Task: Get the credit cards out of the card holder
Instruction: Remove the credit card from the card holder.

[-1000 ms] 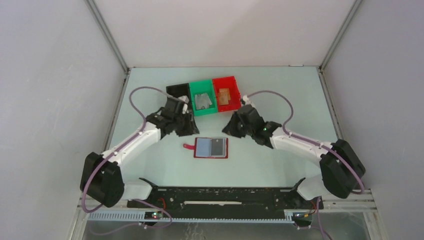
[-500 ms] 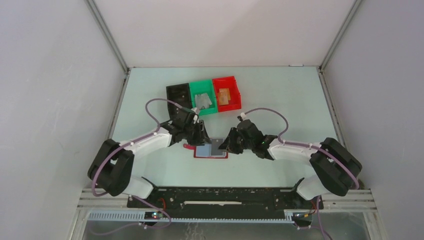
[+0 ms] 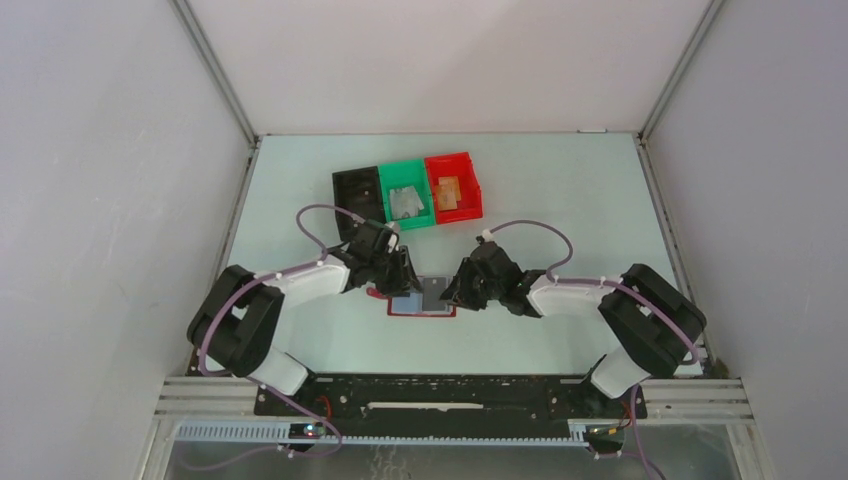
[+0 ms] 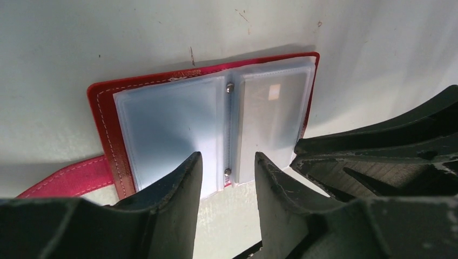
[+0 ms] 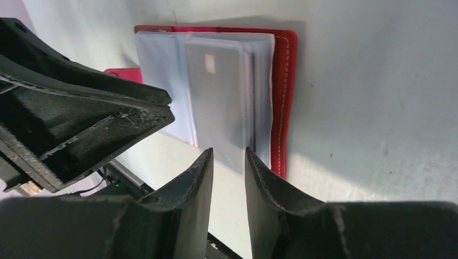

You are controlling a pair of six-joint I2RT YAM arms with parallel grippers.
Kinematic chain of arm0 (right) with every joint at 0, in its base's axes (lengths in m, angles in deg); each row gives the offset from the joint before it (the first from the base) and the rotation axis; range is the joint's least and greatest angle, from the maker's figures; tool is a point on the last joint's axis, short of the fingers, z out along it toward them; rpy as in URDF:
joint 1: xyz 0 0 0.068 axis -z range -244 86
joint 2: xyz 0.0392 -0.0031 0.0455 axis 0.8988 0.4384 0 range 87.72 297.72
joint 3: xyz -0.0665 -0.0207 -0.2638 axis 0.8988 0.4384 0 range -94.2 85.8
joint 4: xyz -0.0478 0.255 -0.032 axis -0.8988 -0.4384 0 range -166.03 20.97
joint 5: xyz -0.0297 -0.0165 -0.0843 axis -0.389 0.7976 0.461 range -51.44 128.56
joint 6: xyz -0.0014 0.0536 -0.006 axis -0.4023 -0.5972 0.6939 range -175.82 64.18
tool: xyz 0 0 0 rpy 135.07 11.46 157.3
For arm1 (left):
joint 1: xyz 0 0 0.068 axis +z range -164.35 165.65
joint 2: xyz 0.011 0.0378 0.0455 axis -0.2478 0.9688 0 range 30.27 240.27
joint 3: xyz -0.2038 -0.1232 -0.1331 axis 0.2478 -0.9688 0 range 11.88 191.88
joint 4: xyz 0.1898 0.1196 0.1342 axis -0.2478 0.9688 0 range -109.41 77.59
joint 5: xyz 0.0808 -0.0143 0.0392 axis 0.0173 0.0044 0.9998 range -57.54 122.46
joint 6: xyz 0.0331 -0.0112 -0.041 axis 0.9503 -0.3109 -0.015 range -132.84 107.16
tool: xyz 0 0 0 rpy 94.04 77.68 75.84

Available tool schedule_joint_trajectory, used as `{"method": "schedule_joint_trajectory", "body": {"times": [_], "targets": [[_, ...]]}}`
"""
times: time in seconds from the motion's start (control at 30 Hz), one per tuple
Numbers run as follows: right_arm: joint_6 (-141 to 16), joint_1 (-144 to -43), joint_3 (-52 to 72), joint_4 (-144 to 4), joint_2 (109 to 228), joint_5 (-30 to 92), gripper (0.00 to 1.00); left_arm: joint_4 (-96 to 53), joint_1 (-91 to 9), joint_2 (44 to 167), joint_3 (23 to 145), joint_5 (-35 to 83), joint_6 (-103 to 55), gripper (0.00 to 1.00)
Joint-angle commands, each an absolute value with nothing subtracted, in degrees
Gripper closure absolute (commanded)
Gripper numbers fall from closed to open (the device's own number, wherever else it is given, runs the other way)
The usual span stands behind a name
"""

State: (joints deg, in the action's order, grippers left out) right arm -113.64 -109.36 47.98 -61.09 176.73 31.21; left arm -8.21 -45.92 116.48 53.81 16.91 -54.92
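The dark-red card holder (image 3: 440,311) lies open on the table, strap tab to the left. Its clear sleeves hold a light blue card (image 4: 173,124) on the left page and a grey card (image 4: 270,118) on the right page. My left gripper (image 3: 402,281) hovers over the holder's left part, jaws open and empty; its tips (image 4: 228,162) straddle the spine at the near edge. My right gripper (image 3: 456,290) is at the holder's right edge, jaws slightly apart and empty (image 5: 229,154), just in front of the grey card (image 5: 219,102). The two grippers nearly meet.
Three small bins stand in a row behind the holder: black (image 3: 352,180), green (image 3: 419,221) with a grey card (image 3: 405,201) inside, and red (image 3: 471,188) with a tan card (image 3: 448,190) inside. The left finger (image 5: 81,124) fills the left of the right wrist view.
Both arms have come forward from beside the bins and closed in on the open card holder from each side. The holder has not moved.
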Motion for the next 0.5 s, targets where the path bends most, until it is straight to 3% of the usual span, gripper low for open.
{"method": "schedule_joint_trajectory", "body": {"times": [0.0,0.47], "targets": [[-114.26,-109.18,46.74,-60.20,178.53,32.75,0.63,-10.86,-45.17,117.08,52.59,15.35,-55.73,0.55],[-114.95,-109.36,46.70,-52.44,180.82,27.10,0.62,-12.83,-44.67,118.98,51.24,14.09,-55.82,0.55]]}}
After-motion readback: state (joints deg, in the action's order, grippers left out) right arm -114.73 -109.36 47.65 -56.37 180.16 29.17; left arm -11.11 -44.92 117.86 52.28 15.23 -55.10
